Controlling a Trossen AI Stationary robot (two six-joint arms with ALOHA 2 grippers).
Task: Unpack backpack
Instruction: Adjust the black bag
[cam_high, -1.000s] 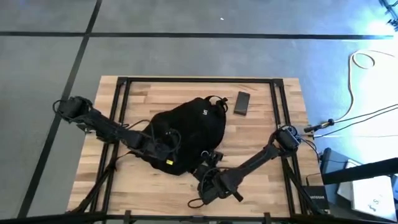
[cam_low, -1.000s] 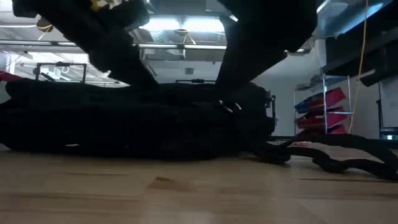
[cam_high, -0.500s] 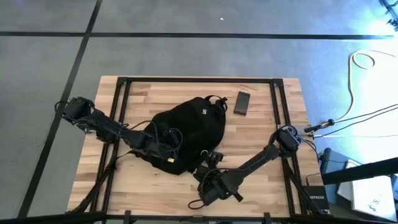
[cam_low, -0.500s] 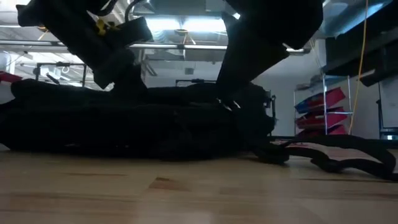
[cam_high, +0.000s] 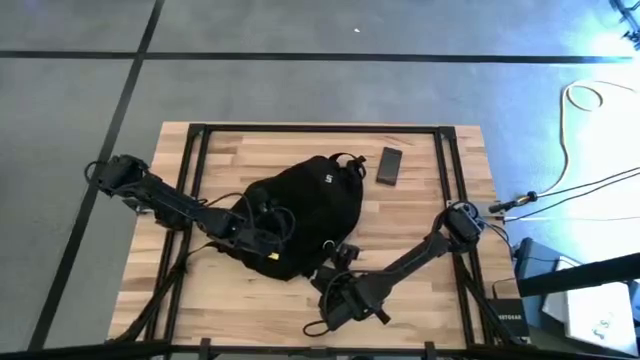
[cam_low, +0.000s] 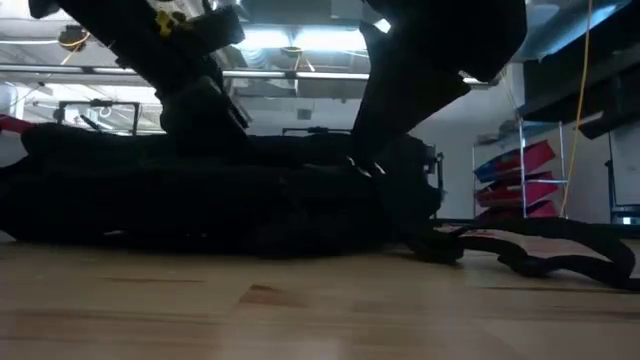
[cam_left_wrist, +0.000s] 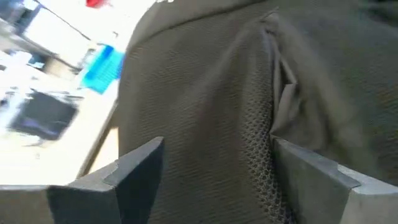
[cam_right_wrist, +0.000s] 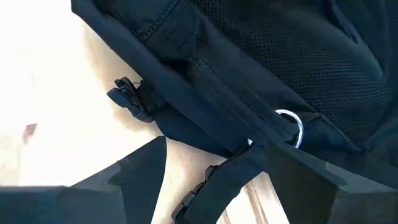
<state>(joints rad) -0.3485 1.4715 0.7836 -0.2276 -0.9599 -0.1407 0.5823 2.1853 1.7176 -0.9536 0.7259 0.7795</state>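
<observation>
The left gripper (cam_high: 272, 222) reaches in from the table's left edge and sits over the left flank of the backpack (cam_high: 310, 210), which lies flat near the middle of the table (cam_high: 420, 220), a little toward the far edge. In the left wrist view its fingers (cam_left_wrist: 134, 171) stand wide apart with mesh and woven fabric filling the gap between them; they hold nothing, and whether the tips already press the cloth cannot be told. The backpack looks soft and limp: it slumps low in the low view, its straps (cam_low: 540, 250) trailing loose over the wood, so it will likely fold and drag rather than lift as one piece. A seam, a strap or the zipper edge seems a surer hold than the broad slack panel, which would bunch up. A small dark flat object (cam_high: 389, 166) lies just beside the pack toward the far edge. The right gripper (cam_high: 335, 262) comes in from the right edge and hangs at the pack's near side, its fingers (cam_right_wrist: 140, 171) also spread wide and empty above a strap, a buckle (cam_right_wrist: 132, 96) and a metal ring (cam_right_wrist: 292, 124).
</observation>
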